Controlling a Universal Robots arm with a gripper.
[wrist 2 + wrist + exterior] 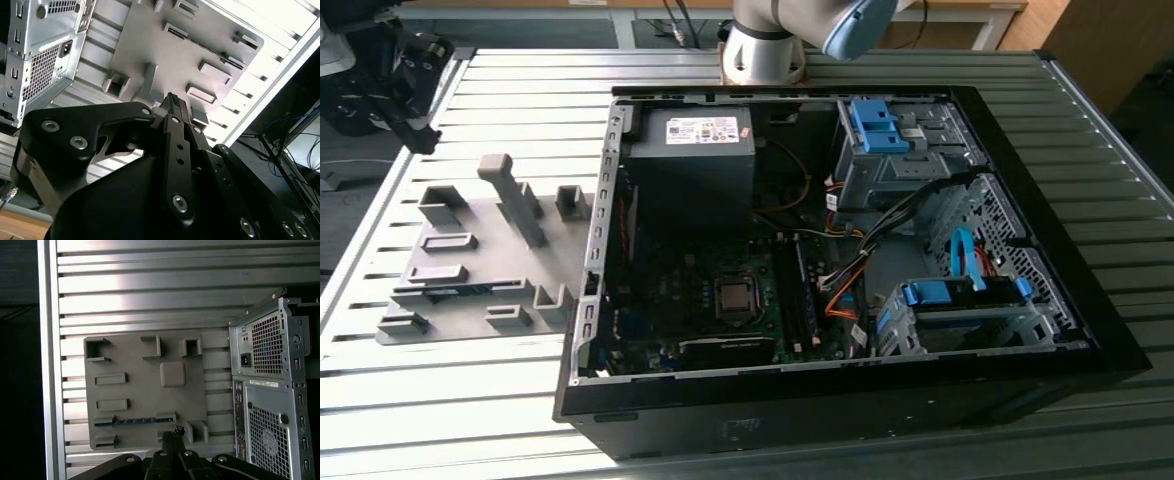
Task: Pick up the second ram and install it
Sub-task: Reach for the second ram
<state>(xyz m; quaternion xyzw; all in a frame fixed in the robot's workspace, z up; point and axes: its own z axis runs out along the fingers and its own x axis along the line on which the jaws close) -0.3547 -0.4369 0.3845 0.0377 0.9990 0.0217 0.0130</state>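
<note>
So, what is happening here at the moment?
The robot's black pincer hangs shut and empty above the grey plastic holder tray beside the open black computer case. The long blue-green memory stick lies in a slot of that tray, not yet picked up.

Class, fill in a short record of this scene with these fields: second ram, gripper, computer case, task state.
second ram: blue-green stick lying in a slot of the grey tray
gripper: shut, holding nothing, clear of the tray and aimed towards it
computer case: side open, standing beside the tray on the slatted table
task state: second ram not yet picked up
</note>
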